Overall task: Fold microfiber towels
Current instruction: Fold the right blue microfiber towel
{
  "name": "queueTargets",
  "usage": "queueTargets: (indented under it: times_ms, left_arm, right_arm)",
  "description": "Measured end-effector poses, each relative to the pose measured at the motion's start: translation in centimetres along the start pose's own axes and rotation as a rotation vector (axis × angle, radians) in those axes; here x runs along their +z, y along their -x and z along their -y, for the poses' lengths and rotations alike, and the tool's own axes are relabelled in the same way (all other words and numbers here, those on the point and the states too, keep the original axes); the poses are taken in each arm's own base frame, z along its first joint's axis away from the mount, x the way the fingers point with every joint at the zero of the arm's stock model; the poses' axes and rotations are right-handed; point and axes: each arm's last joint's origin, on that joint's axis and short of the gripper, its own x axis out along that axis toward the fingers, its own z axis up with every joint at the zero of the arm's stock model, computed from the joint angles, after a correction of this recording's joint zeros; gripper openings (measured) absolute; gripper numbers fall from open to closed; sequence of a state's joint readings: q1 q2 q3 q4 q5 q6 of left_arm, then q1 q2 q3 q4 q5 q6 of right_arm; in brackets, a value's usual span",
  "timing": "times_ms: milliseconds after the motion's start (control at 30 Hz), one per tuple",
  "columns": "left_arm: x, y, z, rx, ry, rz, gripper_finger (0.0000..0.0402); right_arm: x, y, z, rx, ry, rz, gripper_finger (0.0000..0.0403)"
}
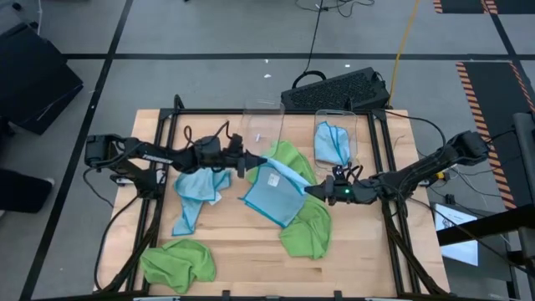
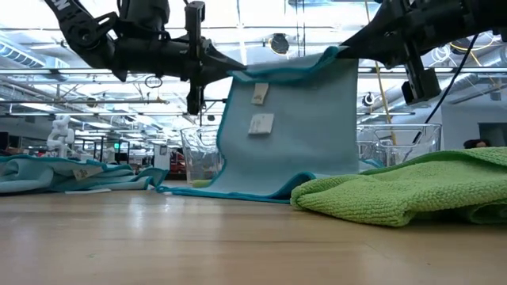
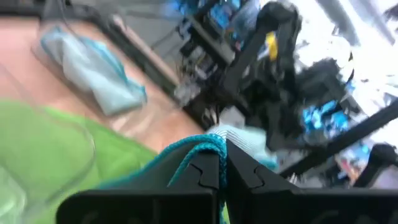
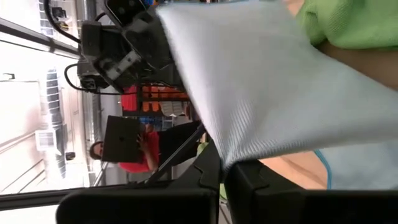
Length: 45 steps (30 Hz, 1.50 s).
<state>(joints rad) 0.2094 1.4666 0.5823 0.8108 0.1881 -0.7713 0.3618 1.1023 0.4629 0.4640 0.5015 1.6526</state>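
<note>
The left end effector is pinched shut on one top corner of a blue towel. The right end effector is pinched shut on the other top corner. Together they hold the towel up over the middle of the desk. In the low view the towel hangs like a little curtain, and its bottom edge rests on the wood. Two small white tags show on its face.

I think this is the fold step. To do it well, both arms should keep the top edge pulled flat and level. Then they should lower that edge over the bottom edge, so the corners meet. If one side goes faster, the fold will come out crooked. It should not land on the green towel just beside it, or it will lie bumpy.

Around them, another blue towel lies crumpled under the left arm. A green towel sits bunched near the front left corner. One more blue towel lies in a clear bin at the back. A second clear bin stands next to it.

The desk is pale wood in a black frame. Beyond it, the floor is gray, with a black case and some cables on it. The right wrist view shows a person in red far off in the room.
</note>
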Motion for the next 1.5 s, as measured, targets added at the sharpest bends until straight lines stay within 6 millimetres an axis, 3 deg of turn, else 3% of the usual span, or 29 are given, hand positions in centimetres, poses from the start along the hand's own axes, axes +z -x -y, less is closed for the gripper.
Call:
queueTargets:
  times_ms: [200, 667, 833, 1033, 1500]
  left_arm:
    - [0.5, 0.1, -0.3, 0.014, -0.036, 0.033, 0.0004]
    - [-0.8, 0.2, -1.1, 0.044, -0.115, -0.137, 0.0008]
    - [-0.1, 0.2, -1.0, 0.038, -0.108, -0.072, 0.0006]
    - [1.4, 0.2, -0.1, -0.034, -0.119, 0.105, 0.0004]
    - [0.6, 0.2, -0.5, -0.027, -0.141, -0.016, 0.0008]
  right_arm:
    - [0.2, 0.0, 0.1, -0.009, 0.024, 0.056, 0.0004]
    - [-1.2, -0.7, 1.2, -0.034, -0.053, 0.019, 0.0004]
    - [-1.3, -1.1, 2.1, -0.083, -0.049, 0.031, 0.0004]
    - [-0.8, -1.0, 1.6, -0.051, -0.004, 0.113, 0.0004]
    - [-0.7, -0.8, 0.4, 0.033, -0.019, 0.096, 0.0004]
